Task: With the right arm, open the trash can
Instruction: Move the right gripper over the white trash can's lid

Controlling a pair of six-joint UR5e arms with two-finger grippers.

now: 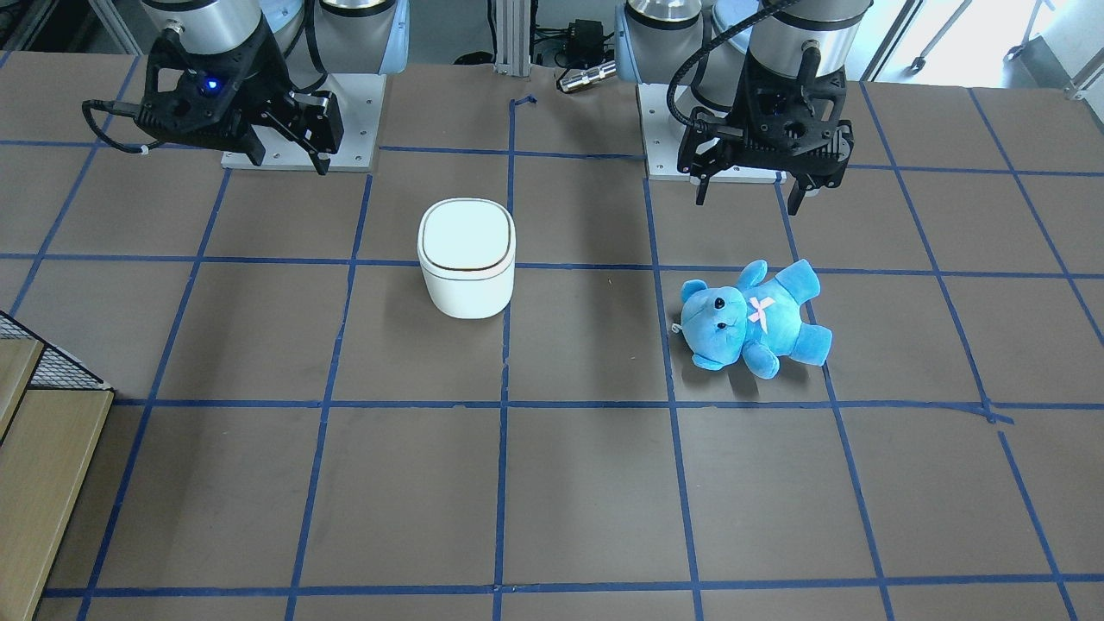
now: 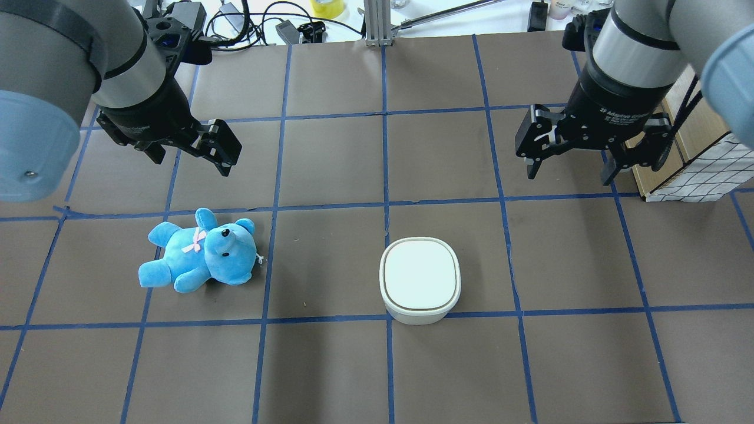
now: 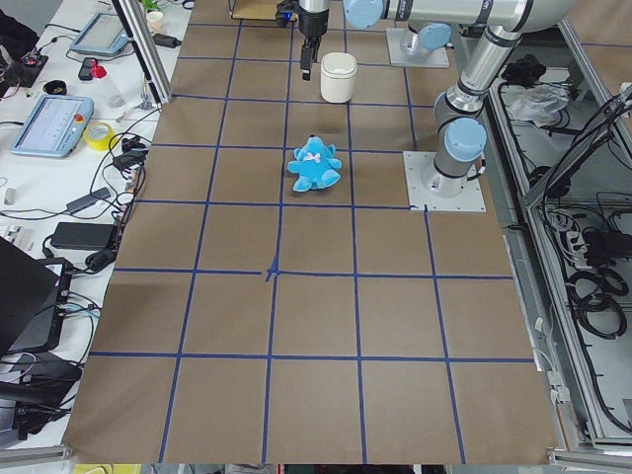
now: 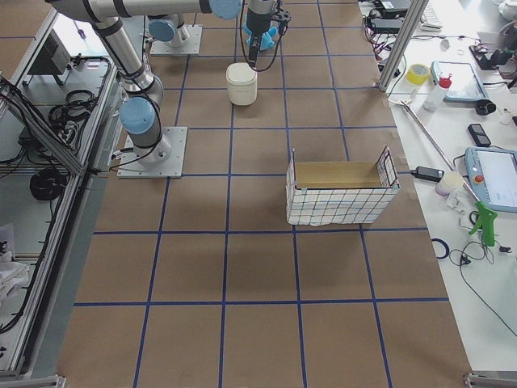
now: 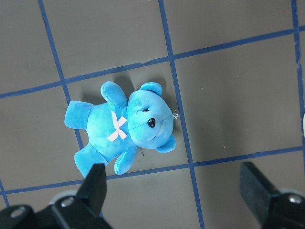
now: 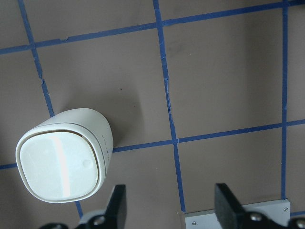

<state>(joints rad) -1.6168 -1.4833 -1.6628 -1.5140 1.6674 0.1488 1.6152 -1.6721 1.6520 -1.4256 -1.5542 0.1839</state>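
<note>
The right end effector (image 2: 568,176) hangs wide open at upper right, likely ready to reach the shut trash can (image 2: 420,277).

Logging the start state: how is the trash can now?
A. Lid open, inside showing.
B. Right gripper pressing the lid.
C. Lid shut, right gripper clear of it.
C: the trash can has its lid flat and shut, and the right gripper hangs open, apart from it.

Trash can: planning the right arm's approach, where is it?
Overhead view: the trash can stands right of centre, lid shut, teddy bear well to its left, right gripper hovering up-right.
</note>
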